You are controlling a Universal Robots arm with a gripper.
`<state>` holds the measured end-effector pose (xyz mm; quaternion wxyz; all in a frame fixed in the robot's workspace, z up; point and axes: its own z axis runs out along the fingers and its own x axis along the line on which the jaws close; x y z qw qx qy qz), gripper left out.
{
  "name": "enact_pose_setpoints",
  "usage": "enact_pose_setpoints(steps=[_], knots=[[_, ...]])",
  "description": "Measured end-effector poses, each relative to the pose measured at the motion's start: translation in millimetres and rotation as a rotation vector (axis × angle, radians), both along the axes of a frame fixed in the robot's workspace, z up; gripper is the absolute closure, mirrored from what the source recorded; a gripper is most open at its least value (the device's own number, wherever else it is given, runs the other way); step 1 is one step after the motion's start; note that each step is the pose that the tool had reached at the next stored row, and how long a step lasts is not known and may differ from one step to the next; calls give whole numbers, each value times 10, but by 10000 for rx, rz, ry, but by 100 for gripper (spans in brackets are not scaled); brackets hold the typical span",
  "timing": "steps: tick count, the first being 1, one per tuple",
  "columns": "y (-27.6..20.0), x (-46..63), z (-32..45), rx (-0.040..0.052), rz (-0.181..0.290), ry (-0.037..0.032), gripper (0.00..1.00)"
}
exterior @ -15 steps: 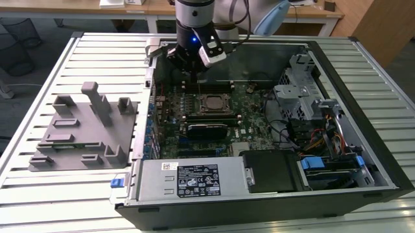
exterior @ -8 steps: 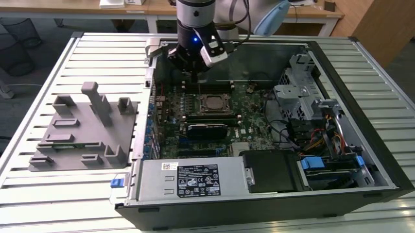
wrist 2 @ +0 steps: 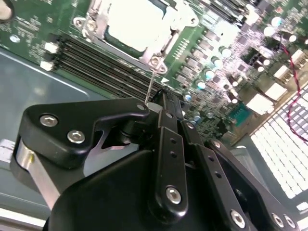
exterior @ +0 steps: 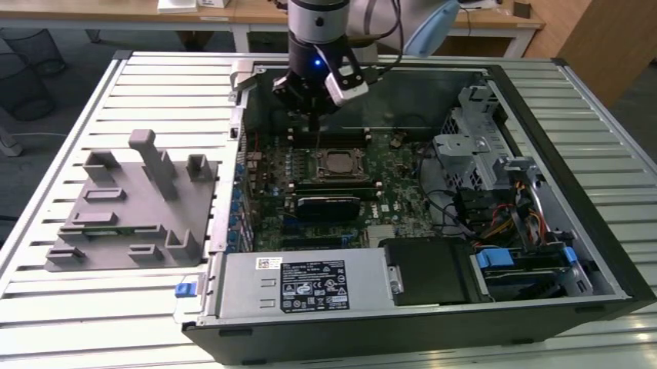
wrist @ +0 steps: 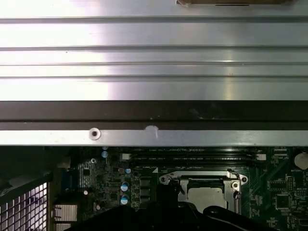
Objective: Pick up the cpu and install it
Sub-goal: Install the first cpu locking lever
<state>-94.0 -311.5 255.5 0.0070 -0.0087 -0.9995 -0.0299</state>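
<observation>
The cpu [exterior: 337, 163] lay seated in its socket frame [exterior: 339, 151] near the middle of the motherboard [exterior: 318, 192], inside the open computer case [exterior: 534, 154] on the slatted tabletop [exterior: 123, 307]. The gripper [exterior: 313, 108] hung above the board near the case's far wall, just beyond the socket, apart from the chip; its fingers looked pressed together, holding nothing. A grey fixture tray [exterior: 128, 207] sat outside the case, towards the exterior view's left edge of the tabletop.
</observation>
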Motion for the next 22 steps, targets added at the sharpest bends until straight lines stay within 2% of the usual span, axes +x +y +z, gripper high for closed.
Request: enact_pose_setpoints(steps=[6, 7, 10, 11, 12, 14, 18, 22], knots=[[0, 180, -4, 9, 4, 36, 89], [-1, 186, -6, 60, 3, 37, 89], [-8, 191, -17, 410, 4, 37, 89], [-11, 194, -23, 496, 3, 36, 89], [-13, 197, -31, 532, 5, 34, 89], [-13, 198, -36, 508, 3, 37, 89], [-14, 202, -48, 312, 4, 35, 89], [-14, 204, -76, 286, 5, 35, 89]])
